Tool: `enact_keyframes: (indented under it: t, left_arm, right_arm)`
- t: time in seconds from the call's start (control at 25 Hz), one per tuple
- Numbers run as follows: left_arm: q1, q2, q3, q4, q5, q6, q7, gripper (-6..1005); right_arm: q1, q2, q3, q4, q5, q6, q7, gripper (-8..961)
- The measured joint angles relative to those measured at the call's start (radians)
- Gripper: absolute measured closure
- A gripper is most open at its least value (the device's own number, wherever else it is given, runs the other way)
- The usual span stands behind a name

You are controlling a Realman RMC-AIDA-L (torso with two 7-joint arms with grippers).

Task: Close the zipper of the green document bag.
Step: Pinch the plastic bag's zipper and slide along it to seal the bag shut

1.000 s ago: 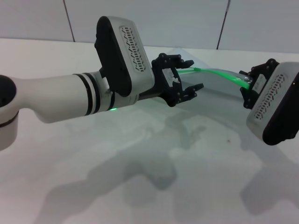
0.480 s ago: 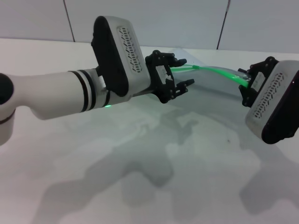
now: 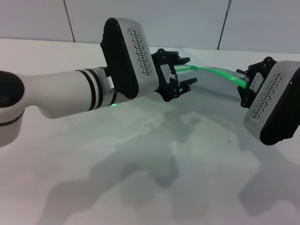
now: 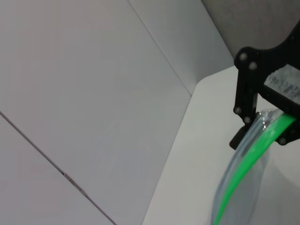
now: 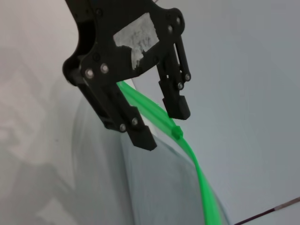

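The green document bag (image 3: 212, 88) is a translucent pale pouch, held up off the white table (image 3: 70, 51) between my two grippers. Along its upper edge runs the bright green zipper (image 3: 216, 72). At the pouch's right end, my right gripper (image 3: 244, 80) is shut on the corner; the left wrist view shows this gripper (image 4: 268, 125) clamped on the green strip (image 4: 240, 172). My left gripper (image 3: 186, 71) is at the strip's left part. In the right wrist view this left gripper (image 5: 159, 123) is open. Its fingers (image 5: 140, 136) straddle the strip right by the small green slider (image 5: 177, 132).
The white table stretches out under both arms, and their shadows (image 3: 140, 164) fall on it. Grey wall panels (image 3: 154, 18) rise behind the table's far edge. My thick left forearm (image 3: 61, 96) crosses the left half of the head view.
My left gripper has hardly moved along the green strip and its fingers stand closer together than one second ago. The right gripper has hardly moved and still holds the pouch's end.
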Motion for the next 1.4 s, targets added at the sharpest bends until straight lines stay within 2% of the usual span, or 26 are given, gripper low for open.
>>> enact_keyframes:
  t: [0.52,0.92,1.4]
  left_arm:
    - [0.0,-0.002,-0.007,-0.001,0.004,0.003,0.001,551]
    - [-0.025,-0.003,-0.016,0.032,0.017,-0.003,0.001,570]
    - [-0.034,-0.015,-0.022,0.045,0.018,0.004,-0.008,605]
  right_arm:
    - [0.002,0.0,-0.008,0.004,-0.001,0.004,-0.001,905]
    - [0.003,0.0,-0.021,0.0,-0.002,0.009,-0.001,904]
    - [0.004,0.0,-0.034,0.0,-0.005,0.016,-0.002,904]
